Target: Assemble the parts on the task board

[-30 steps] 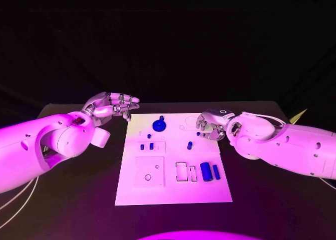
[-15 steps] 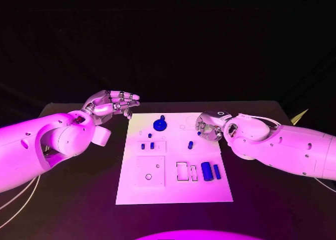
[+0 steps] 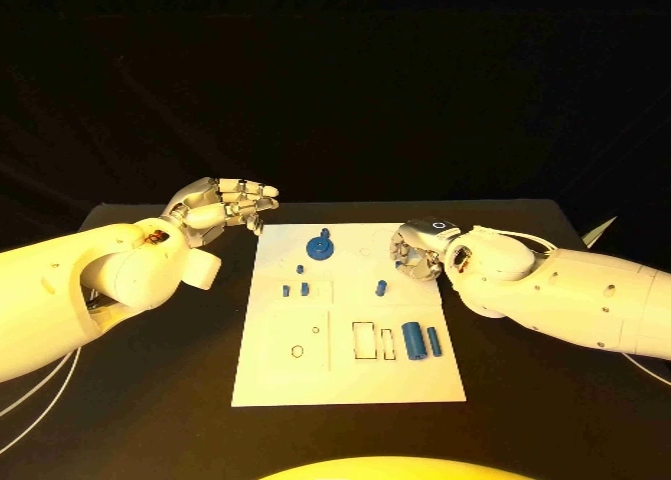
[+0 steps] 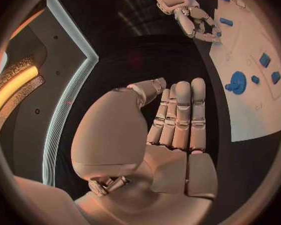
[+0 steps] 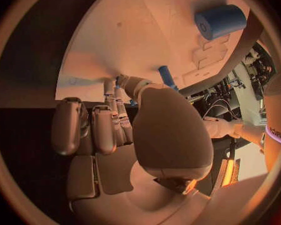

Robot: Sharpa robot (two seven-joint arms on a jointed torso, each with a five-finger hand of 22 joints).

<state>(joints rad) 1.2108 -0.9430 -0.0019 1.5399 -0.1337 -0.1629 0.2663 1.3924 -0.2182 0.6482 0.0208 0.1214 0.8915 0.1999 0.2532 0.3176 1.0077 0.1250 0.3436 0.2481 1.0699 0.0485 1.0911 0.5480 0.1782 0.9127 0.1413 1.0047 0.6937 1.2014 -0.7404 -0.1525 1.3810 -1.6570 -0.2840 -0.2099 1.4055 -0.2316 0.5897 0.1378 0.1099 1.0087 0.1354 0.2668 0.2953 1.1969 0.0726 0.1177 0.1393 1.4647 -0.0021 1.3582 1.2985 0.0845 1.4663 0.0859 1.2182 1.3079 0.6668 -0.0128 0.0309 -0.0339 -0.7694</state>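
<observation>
On the black table (image 3: 162, 400) lies the white task board (image 3: 350, 385), blue parts spread over it. Round gear-like part (image 3: 319, 247) sits near the far edge; small pegs (image 3: 295, 290) left of centre, a short peg (image 3: 381, 287) right of centre, a big cylinder (image 3: 413, 340) and a thinner rod (image 3: 435, 342) beside it near the right edge.

Left hand (image 3: 220, 210) hangs off the board's far-left corner, above the table. Left wrist view shows its fingers (image 4: 181, 112) straight and side by side, palm bare, nothing held.

Right hand (image 3: 419, 250) is over the board's far-right area, near the short peg. Fingers (image 5: 106, 122) curl inward; in the right wrist view a blue part (image 5: 167, 77) shows just past the thumb, but contact is hidden by the thumb and palm, so can't tell if it pinches anything or is merely closed. Head view too small to settle it.

Outlined slots (image 3: 371, 342) on the board are thin-lined; rectangles and small rounded shapes can be made out.
</observation>
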